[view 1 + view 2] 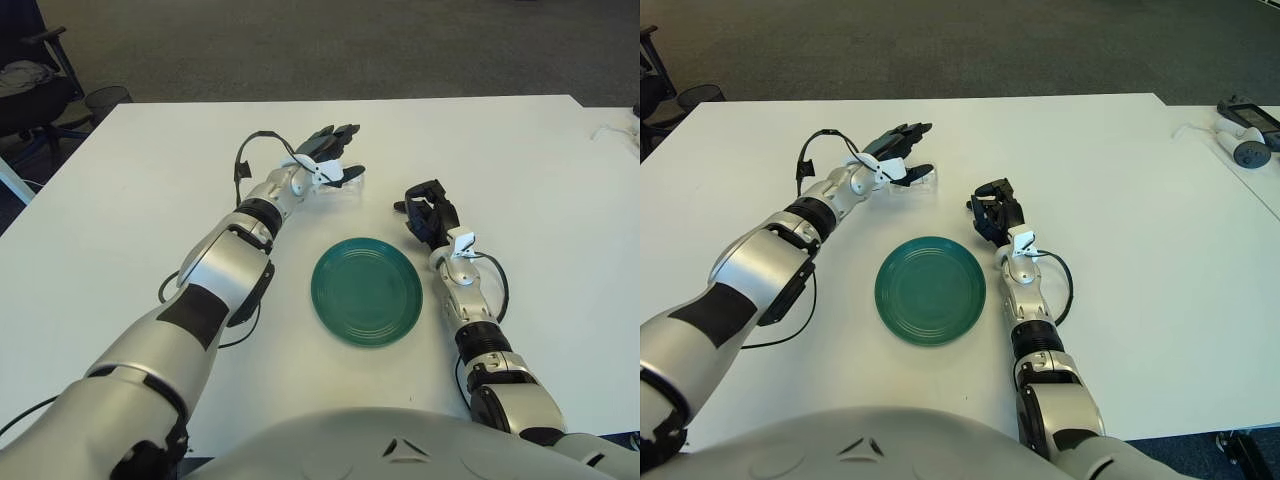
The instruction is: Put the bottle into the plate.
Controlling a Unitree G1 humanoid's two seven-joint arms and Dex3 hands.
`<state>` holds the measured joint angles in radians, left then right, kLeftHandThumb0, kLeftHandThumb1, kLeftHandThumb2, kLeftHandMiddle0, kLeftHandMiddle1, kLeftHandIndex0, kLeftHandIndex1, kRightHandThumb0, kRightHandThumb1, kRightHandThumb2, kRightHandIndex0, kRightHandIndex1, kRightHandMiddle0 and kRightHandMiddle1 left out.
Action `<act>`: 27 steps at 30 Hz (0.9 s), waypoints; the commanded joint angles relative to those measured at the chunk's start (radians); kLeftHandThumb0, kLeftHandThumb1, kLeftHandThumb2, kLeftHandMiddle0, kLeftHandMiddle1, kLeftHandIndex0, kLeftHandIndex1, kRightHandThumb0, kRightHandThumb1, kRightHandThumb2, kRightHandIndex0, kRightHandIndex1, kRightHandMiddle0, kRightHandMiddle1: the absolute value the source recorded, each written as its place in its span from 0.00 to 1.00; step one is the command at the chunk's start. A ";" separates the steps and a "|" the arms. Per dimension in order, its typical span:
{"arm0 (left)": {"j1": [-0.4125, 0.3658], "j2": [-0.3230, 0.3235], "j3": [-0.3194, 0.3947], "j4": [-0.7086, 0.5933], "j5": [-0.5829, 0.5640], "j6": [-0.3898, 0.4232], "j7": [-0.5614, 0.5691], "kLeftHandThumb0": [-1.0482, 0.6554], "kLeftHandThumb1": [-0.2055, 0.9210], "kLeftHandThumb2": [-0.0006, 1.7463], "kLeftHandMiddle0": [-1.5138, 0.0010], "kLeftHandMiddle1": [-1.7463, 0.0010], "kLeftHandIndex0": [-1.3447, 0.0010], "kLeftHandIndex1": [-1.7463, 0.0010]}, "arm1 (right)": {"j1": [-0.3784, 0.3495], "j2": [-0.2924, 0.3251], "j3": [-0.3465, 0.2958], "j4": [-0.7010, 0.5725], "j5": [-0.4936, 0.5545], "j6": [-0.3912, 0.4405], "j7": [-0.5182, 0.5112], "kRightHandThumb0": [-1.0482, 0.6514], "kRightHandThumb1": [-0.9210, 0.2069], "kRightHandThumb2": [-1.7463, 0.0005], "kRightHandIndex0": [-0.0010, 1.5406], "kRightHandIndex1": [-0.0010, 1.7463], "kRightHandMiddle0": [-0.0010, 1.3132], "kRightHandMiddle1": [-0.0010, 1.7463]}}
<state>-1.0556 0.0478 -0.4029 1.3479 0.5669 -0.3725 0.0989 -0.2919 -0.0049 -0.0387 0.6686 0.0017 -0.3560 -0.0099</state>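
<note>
White table (pixel 120 190), left hand (pixel 328 155) fingers spread over lying bottle (pixel 345 182), green plate (pixel 367 291) nearer, right hand (pixel 428 213) curled, empty

Round green glossy plate (pixel 367 291): smooth, ridged. Clear plastic bottle (pixel 350 181): shiny. White worktop (pixel 150 180): matt, smooth. Arm shells: silvery, glossy.

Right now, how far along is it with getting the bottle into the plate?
Nothing is finished: the green plate holds nothing. In hand: the left hand is at the clear bottle, which lies on the table beyond the plate, fingers spread, not gripping. Left: grasp, carry, set down. The right hand is idle right of the plate.
</note>
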 commanded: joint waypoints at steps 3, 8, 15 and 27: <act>-0.005 0.020 -0.032 0.009 0.040 0.015 0.022 0.06 1.00 0.38 0.89 0.95 1.00 0.65 | 0.061 0.007 0.004 0.042 -0.011 0.073 -0.014 0.41 0.00 0.71 0.25 0.62 0.16 0.99; -0.012 0.026 -0.093 0.012 0.106 0.043 0.038 0.05 1.00 0.39 0.86 0.94 1.00 0.58 | 0.066 0.008 0.001 0.035 -0.010 0.078 -0.020 0.41 0.00 0.71 0.25 0.62 0.16 0.99; -0.017 0.037 -0.178 0.016 0.193 0.067 0.079 0.02 1.00 0.41 0.86 0.94 1.00 0.49 | 0.066 0.012 -0.002 0.031 -0.004 0.082 -0.020 0.41 0.00 0.71 0.24 0.62 0.16 0.99; -0.009 0.059 -0.323 0.032 0.338 0.115 0.151 0.00 1.00 0.46 0.90 0.95 1.00 0.41 | 0.073 0.015 -0.010 0.022 0.013 0.078 0.005 0.41 0.00 0.71 0.25 0.62 0.16 1.00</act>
<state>-1.0559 0.0893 -0.7023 1.3714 0.8797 -0.2707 0.2330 -0.2840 0.0015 -0.0469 0.6510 0.0048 -0.3454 -0.0151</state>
